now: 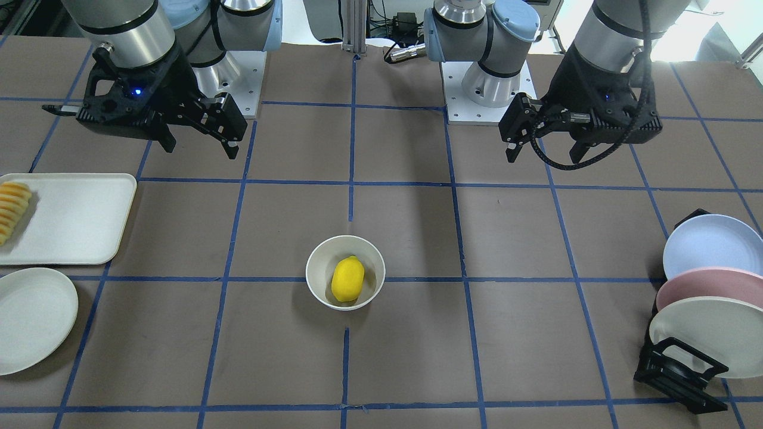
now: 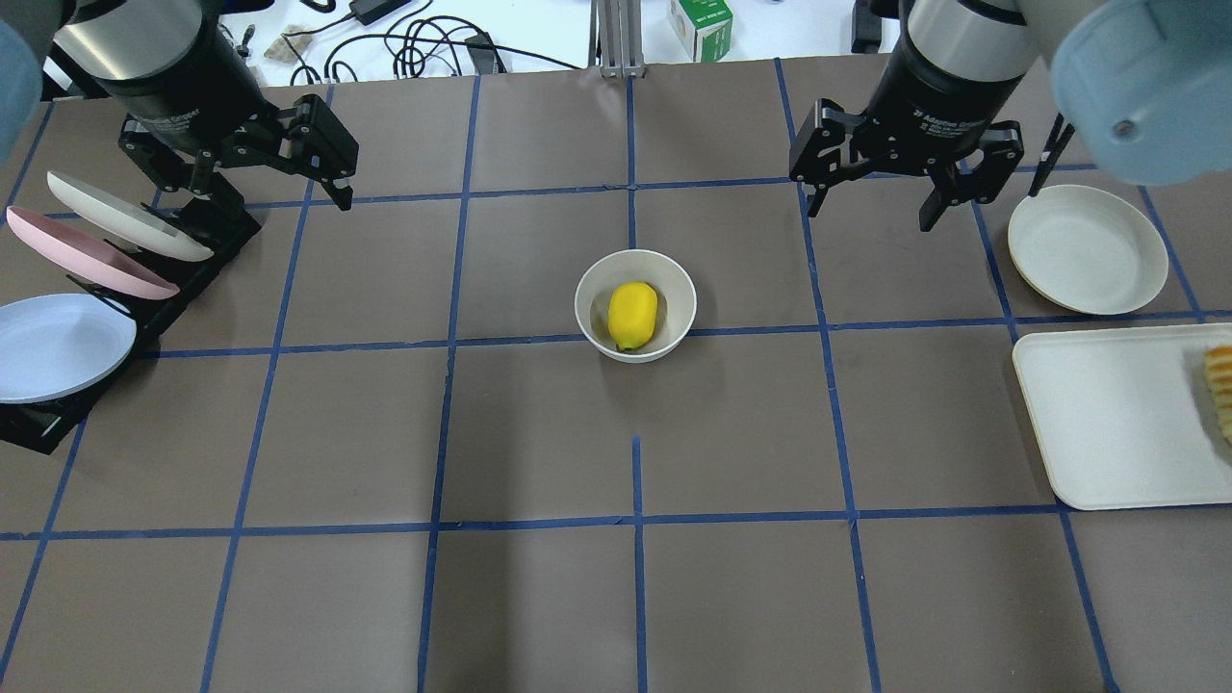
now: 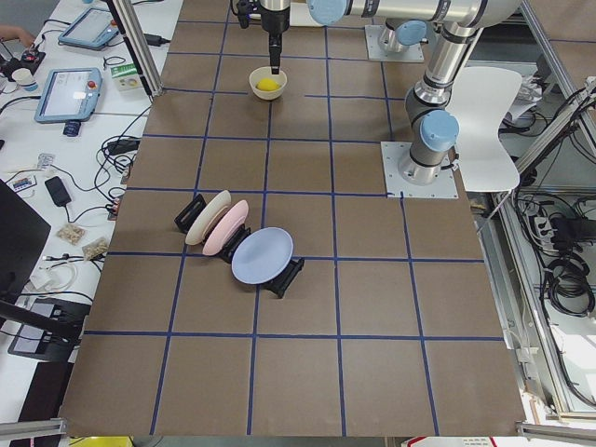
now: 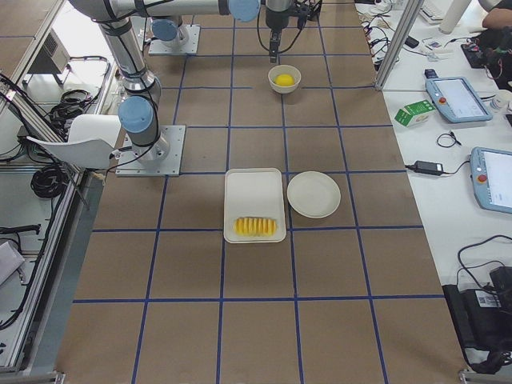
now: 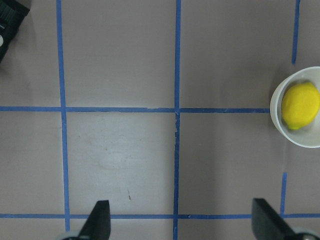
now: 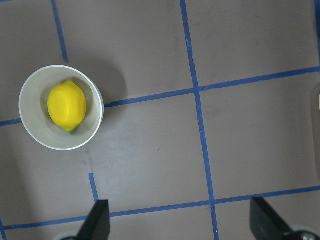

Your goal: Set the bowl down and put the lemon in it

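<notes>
Since the lemon (image 2: 632, 315) lay inside the bowl (image 2: 587, 294) at the middle of the table (image 2: 539, 433), the task looked done. The left gripper (image 1: 543, 156) and right gripper (image 2: 872, 214) hung well apart from it, jaws spread and empty, presumably parked clear.

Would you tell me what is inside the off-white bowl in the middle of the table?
One yellow lemon lies inside the bowl; nothing else is visible there. The bowl floor directly beneath the lemon is covered.
</notes>
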You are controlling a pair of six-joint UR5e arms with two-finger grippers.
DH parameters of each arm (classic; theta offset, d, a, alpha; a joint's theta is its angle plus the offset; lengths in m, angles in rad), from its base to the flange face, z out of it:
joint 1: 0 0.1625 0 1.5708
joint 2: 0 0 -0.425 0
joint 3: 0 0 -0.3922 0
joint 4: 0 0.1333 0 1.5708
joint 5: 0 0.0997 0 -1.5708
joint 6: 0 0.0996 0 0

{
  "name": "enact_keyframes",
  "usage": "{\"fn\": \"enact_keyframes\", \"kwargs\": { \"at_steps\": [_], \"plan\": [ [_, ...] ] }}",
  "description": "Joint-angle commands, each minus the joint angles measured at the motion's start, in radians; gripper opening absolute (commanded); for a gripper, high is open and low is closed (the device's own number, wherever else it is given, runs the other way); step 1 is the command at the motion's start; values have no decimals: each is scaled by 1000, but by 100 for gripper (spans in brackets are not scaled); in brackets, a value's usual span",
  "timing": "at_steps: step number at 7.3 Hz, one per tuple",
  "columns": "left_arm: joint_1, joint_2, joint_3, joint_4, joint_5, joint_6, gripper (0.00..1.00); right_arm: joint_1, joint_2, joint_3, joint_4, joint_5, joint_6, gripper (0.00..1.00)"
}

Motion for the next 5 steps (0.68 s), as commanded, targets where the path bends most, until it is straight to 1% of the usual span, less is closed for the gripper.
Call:
{"fn": "enact_keyframes", "kwargs": {
  "at_steps": [1,5],
  "plan": [
    [-1,-1,-2,0,-2,-1,100,-7,-9,1,13,-1,-33,100],
    [-1,-1,-3,0,-2,-1,100,-7,-9,5,9,-22,-60,100]
  ]
}}
